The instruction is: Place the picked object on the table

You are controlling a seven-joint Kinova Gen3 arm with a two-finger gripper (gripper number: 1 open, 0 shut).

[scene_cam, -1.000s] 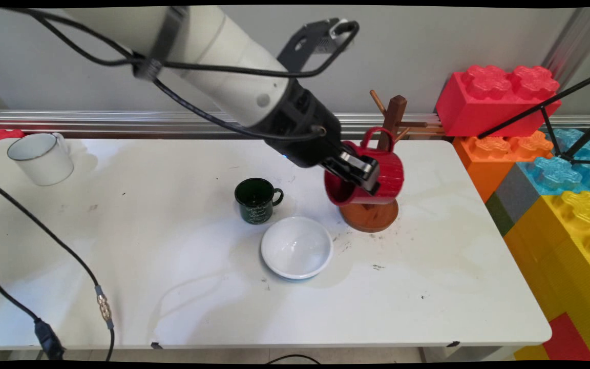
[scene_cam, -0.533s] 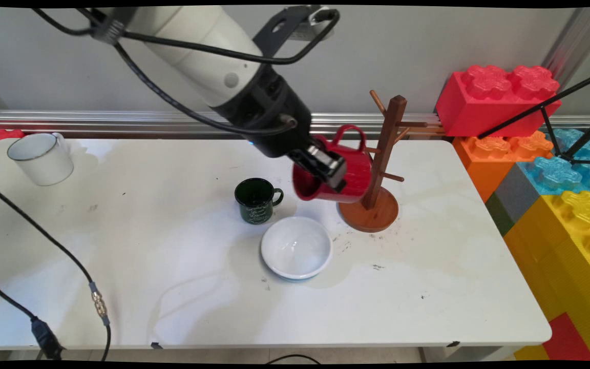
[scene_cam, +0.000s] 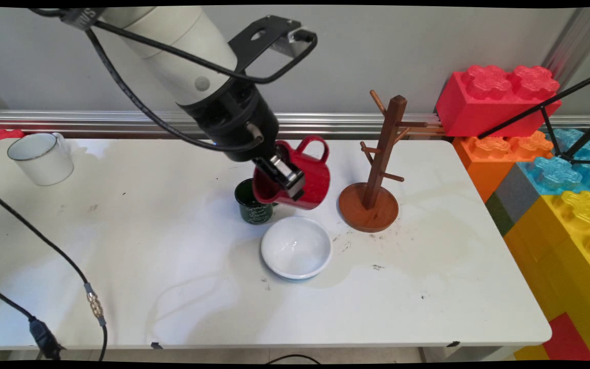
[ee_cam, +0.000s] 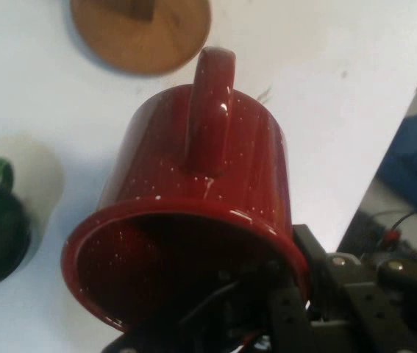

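Above the middle of the white surface [scene_cam: 172, 266], the claw [scene_cam: 287, 182] is closed on the rim of a red speckled mug [scene_cam: 302, 177], one finger inside the mouth and one outside; the mug hangs clear of the surface, tipped on its side with its handle up and its mouth facing the camera's left. From the hand view its inside looks dark and nothing can be made out in it. Just below and partly hidden behind the mug stands a dark green enamel mug [scene_cam: 253, 207], upright, handle toward the right, with pale lettering on its side too small to read. Near it, toward the near edge, sits a white bowl [scene_cam: 296, 247], bare inside. To the right of the red mug, apart from it, stands a brown wooden mug tree [scene_cam: 377, 169] on a round base, its pegs bare. At the far left corner rests a white enamel mug [scene_cam: 40, 158], upright. Beyond the right edge is a stack of large toy bricks [scene_cam: 530, 143] in red, orange, blue and yellow. Black cables [scene_cam: 34, 241] hang from the arm across the left side.
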